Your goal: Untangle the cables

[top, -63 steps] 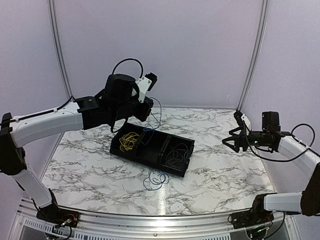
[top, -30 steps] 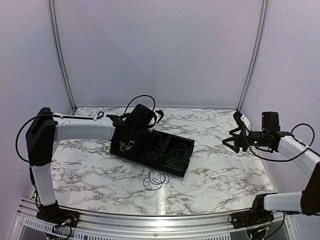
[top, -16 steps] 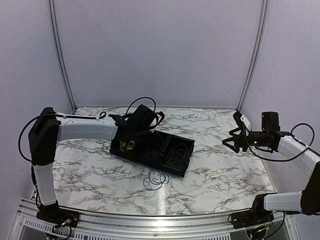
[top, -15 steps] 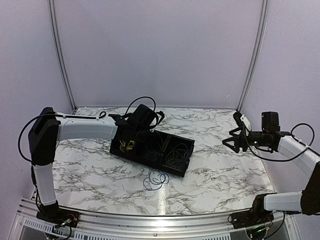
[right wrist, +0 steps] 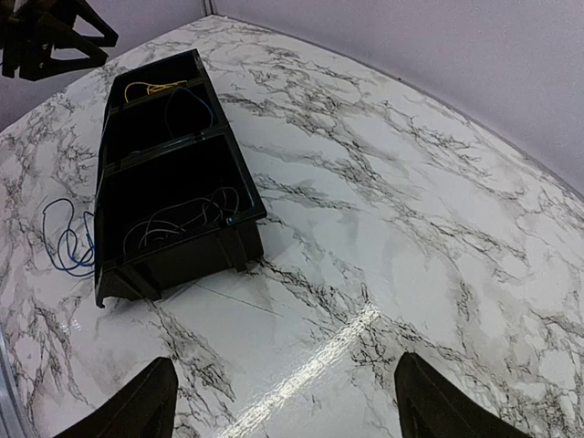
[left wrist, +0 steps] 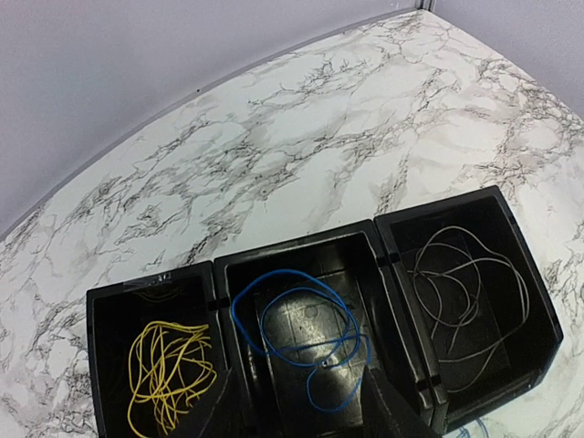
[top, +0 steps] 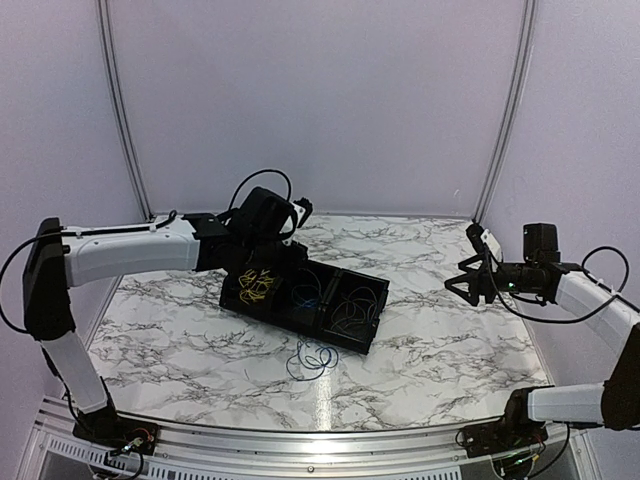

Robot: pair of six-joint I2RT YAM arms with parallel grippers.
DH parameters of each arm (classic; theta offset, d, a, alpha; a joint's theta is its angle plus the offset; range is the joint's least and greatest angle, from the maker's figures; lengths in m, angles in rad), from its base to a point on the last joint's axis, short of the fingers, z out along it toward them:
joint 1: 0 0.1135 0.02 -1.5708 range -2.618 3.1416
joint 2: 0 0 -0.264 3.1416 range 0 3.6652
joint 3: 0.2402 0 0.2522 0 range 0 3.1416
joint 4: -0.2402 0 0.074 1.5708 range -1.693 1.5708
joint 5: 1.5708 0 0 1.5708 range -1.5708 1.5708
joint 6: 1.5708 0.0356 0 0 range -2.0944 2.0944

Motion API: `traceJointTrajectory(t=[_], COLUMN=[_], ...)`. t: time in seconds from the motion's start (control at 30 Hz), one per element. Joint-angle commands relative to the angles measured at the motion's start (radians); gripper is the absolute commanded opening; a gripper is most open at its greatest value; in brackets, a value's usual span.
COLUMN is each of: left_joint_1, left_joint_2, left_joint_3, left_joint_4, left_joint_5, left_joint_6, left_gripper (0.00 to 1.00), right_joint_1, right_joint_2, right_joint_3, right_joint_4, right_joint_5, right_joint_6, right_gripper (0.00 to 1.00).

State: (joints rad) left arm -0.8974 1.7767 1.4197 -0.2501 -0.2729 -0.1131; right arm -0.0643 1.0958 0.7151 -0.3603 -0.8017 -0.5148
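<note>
Left pincer (left wrist: 306, 415) lifted off tray (top: 290, 316), gaping, empty; blue cable (left wrist: 297, 342) now released in middle compartment. Right pincer (right wrist: 292, 406) unmoved right of tray, wide open, empty.

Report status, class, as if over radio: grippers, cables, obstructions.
Left gripper open, empty, over the tray. Right gripper open, empty, off right. Yellow cable, blue cable, grey cable sorted one per compartment; second blue cable loose on table. No obstruction seen.

The left pincer (left wrist: 303, 415) hangs over the tray (top: 290, 322); bare marble table (top: 450, 340) lies open to its right.
</note>
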Motion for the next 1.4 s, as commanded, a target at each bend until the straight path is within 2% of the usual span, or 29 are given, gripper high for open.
traceJointTrajectory(t=[0.0, 0.13, 0.33, 0.43, 0.63, 0.87, 1.07, 1.23, 1.37], left_joint_1=[-0.054, -0.159, -0.251, -0.276, -0.288, -0.288, -0.288, -0.294, -0.314], left_joint_2=[-0.119, -0.231, -0.308, -0.302, -0.237, -0.115, -0.091, -0.174, -0.295], left_joint_3=[-0.099, -0.206, -0.392, -0.46, -0.538, -0.535, -0.54, -0.567, -0.576], left_joint_4=[-0.038, -0.05, -0.039, 0.014, 0.182, 0.271, 0.301, 0.313, 0.314], left_joint_5=[-0.024, 0.0, 0.034, 0.052, 0.033, 0.08, 0.086, 0.049, 0.043], left_joint_6=[-0.02, -0.059, -0.296, -0.351, -0.353, -0.307, -0.305, -0.297, -0.249], left_gripper=[0.48, 0.47, 0.47, 0.48, 0.49, 0.45, 0.23, 0.02, 0.0], right_joint_1=[-0.008, -0.008, -0.008, -0.008, -0.008, -0.008, -0.011, -0.012, -0.012], right_joint_2=[0.0, -0.007, -0.008, -0.012, -0.036, -0.067, -0.071, -0.063, -0.063], right_joint_3=[0.008, 0.008, 0.01, 0.007, -0.006, -0.022, -0.029, -0.033, -0.031], right_joint_4=[-0.012, -0.014, -0.014, -0.015, -0.014, -0.011, -0.006, -0.006, -0.014], right_joint_5=[-0.004, -0.003, -0.003, -0.002, 0.014, 0.029, 0.058, 0.047, -0.009], right_joint_6=[-0.013, -0.017, -0.026, -0.03, -0.043, -0.053, -0.061, -0.062, -0.066], right_gripper=[0.82, 0.82, 0.82, 0.81, 0.81, 0.81, 0.81, 0.8, 0.79])
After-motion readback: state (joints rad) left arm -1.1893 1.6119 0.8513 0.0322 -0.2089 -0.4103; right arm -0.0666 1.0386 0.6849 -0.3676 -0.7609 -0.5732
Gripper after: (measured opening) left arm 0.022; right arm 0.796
